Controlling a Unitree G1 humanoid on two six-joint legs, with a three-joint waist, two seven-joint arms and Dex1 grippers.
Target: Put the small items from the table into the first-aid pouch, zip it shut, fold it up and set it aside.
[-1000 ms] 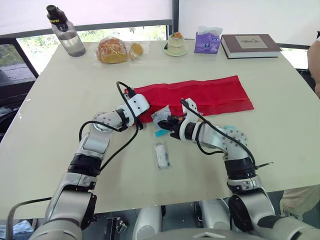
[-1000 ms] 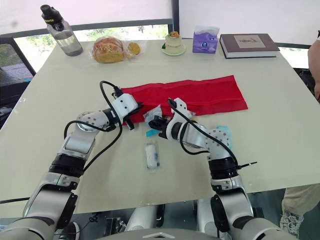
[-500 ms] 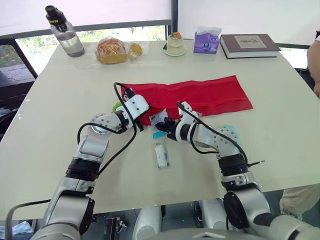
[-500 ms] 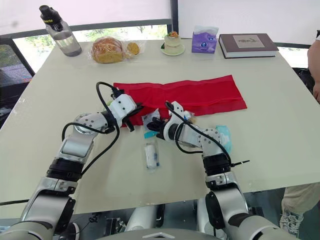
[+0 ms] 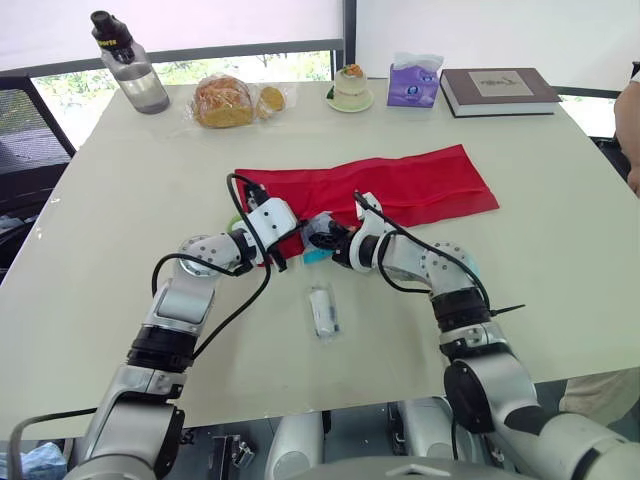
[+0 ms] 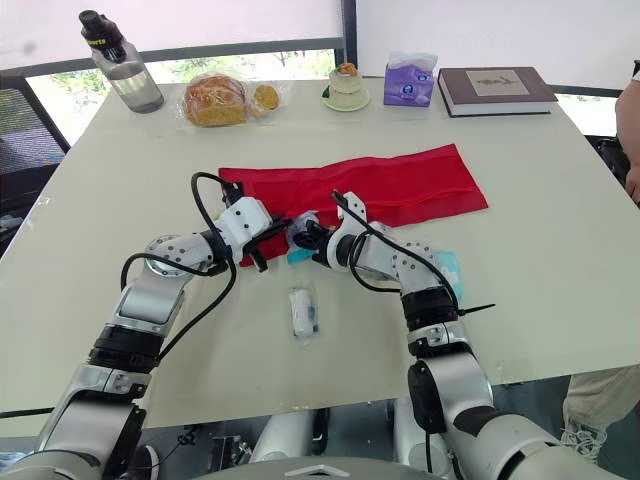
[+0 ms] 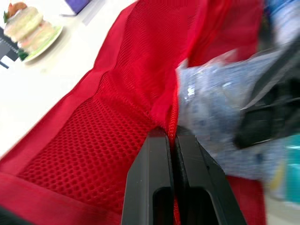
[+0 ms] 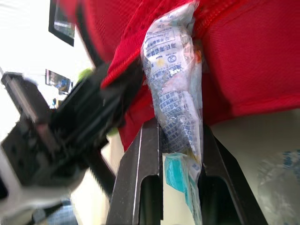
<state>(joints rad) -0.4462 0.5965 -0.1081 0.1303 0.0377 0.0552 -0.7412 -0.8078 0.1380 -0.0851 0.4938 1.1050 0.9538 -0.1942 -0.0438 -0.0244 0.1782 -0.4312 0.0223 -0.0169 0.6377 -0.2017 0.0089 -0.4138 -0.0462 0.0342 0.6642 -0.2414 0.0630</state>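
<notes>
The left gripper (image 7: 171,133) is closed tight on the edge of the red pouch (image 7: 89,140). The right gripper (image 8: 180,129) grips a clear printed packet (image 8: 171,61) at the pouch's opening.

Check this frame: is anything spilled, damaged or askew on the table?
Nothing stands out. The red pouch is bunched at one end only because the left gripper pinches its edge while the right gripper holds a clear packet at the opening.

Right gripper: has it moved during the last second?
Yes. The right gripper, shut on a plastic packet, has moved forward and slightly left, away from the small packet lying on the table, up to the red pouch.
</notes>
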